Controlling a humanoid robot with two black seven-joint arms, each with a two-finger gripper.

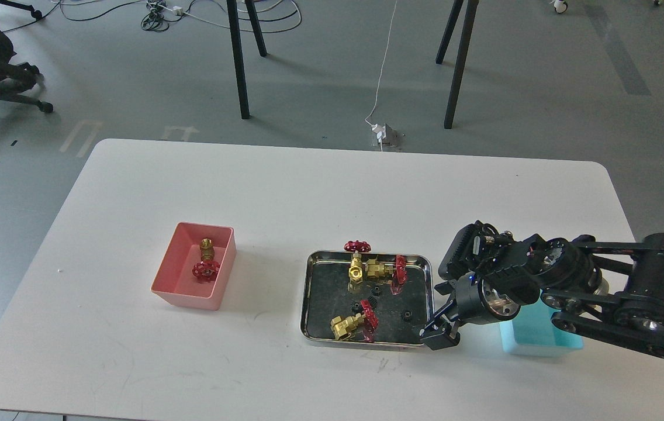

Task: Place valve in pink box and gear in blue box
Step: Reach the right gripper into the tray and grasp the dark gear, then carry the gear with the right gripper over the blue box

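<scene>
The surface [332,193] lies bare along its far edge and across the stretch between the pink box [189,292] and the steel tray [314,292], leaving open passage there. Inside the tray, three valves [357,268] and scattered black gears [407,314] crowd the floor, with only narrow gaps among them. At the tray's right near corner the right end effector [440,333] hangs low, and its arm [601,292] covers most of the blue box [533,339], blocking approach from the right edge.

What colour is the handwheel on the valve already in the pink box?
Red, on a brass body. The valve lies inside the pink box; the head view shows it.
</scene>
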